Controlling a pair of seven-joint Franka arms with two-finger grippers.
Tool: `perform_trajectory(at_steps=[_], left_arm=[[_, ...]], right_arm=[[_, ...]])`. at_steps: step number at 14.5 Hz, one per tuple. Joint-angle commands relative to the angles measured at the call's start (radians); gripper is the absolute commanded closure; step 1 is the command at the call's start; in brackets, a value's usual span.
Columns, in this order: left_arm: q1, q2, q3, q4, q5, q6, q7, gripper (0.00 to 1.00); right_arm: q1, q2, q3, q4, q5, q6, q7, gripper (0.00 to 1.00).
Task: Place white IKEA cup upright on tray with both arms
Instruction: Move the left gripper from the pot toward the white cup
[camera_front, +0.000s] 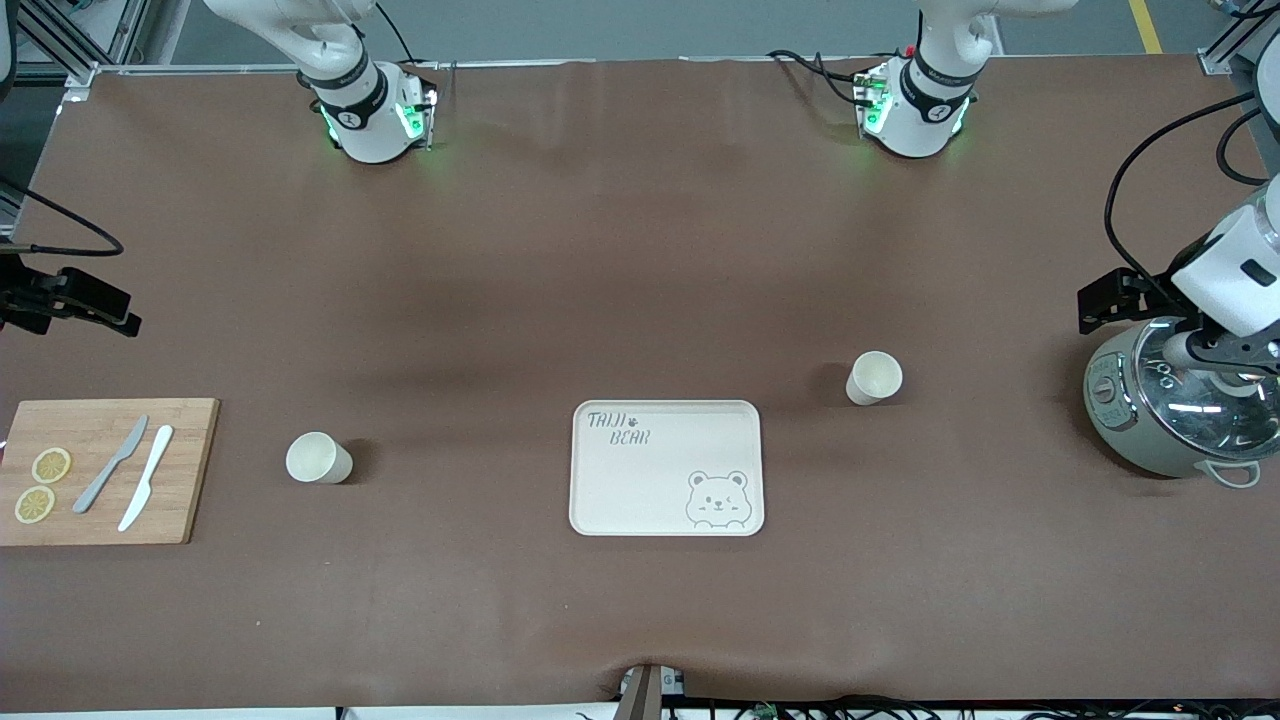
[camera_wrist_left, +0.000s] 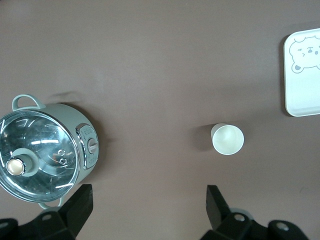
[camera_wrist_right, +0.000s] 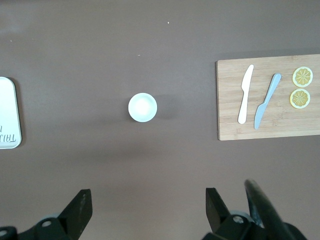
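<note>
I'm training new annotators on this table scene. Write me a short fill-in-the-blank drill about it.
1. The tray carries a drawing of a ____ face.
2. The number of white cups standing on the table, cup and cup, is ____.
3. Two knives and two lemon slices lie on the wooden ____.
4. The left hand hangs with its fingers ____.

Missing words: bear; two; cutting board; open

Matt brown table, wooden cutting board (pale grain), glossy glass pot lid
</note>
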Motion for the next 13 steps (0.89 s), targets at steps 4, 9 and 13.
perform_trajectory(at_steps=[4,9,13], left_arm=[[-0.001,0.016,0.003,0.006,0.008,0.02,-0.01,0.0],[0.023,0.008,-0.003,-0.204,0.005,0.22,-0.016,0.0],[0.011,-0.041,-0.019,-0.469,-0.015,0.472,-0.101,0.0]], right_arm=[[-0.011,0.005,0.004,0.01,0.0,0.0,0.01,0.0],[-0.02,0.013,0.004,0.009,0.001,0.002,0.012,0.0],[-0.022,0.025,0.004,0.009,0.001,0.002,0.012,0.0]])
